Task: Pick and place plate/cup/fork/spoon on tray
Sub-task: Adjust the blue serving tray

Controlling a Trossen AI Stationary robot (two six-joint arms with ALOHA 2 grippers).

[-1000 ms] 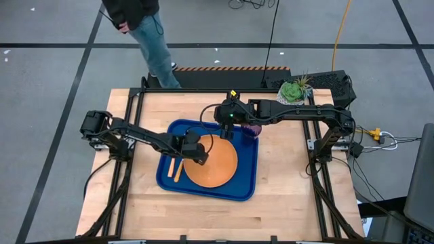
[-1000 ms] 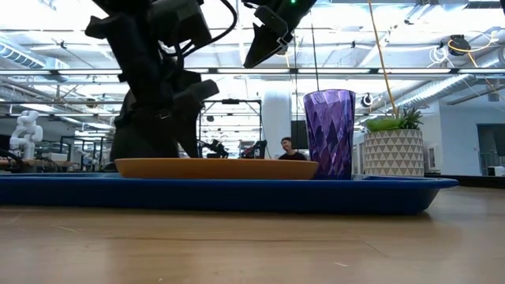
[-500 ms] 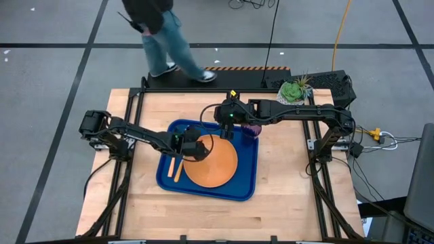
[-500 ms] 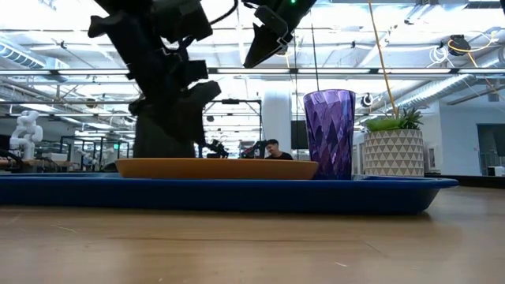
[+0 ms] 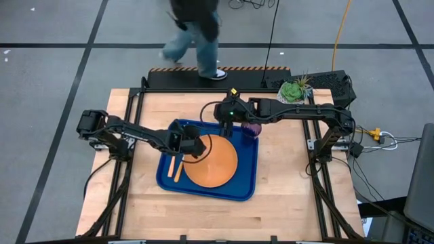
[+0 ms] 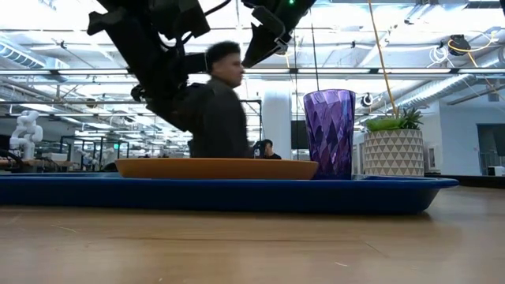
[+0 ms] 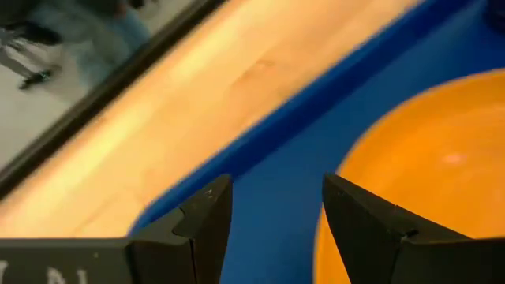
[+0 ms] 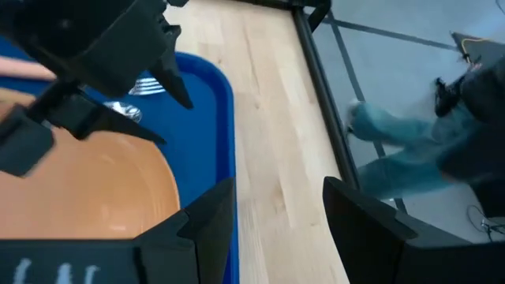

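Note:
The orange plate (image 5: 213, 163) lies flat on the blue tray (image 5: 244, 186). The purple cup (image 5: 252, 129) stands upright at the tray's far right corner. The fork's tines (image 8: 148, 85) and the spoon's bowl (image 8: 126, 114) lie on the tray floor left of the plate, and their orange handles (image 5: 179, 171) lie side by side. My left gripper (image 5: 201, 145) is open and empty above the plate's far left rim; it also shows in the left wrist view (image 7: 276, 189). My right gripper (image 5: 226, 131) is open and empty above the tray's far edge, left of the cup.
A white pot with a green succulent (image 5: 293, 90) stands at the table's far right corner. A person (image 5: 196, 34) walks on the floor beyond the far edge. Bare wood (image 5: 203, 213) lies between the tray and the near edge.
My left gripper has risen from the plate's far left rim and stays open. The plate, cup, fork and spoon have kept still. The person behind the table has walked toward the right.

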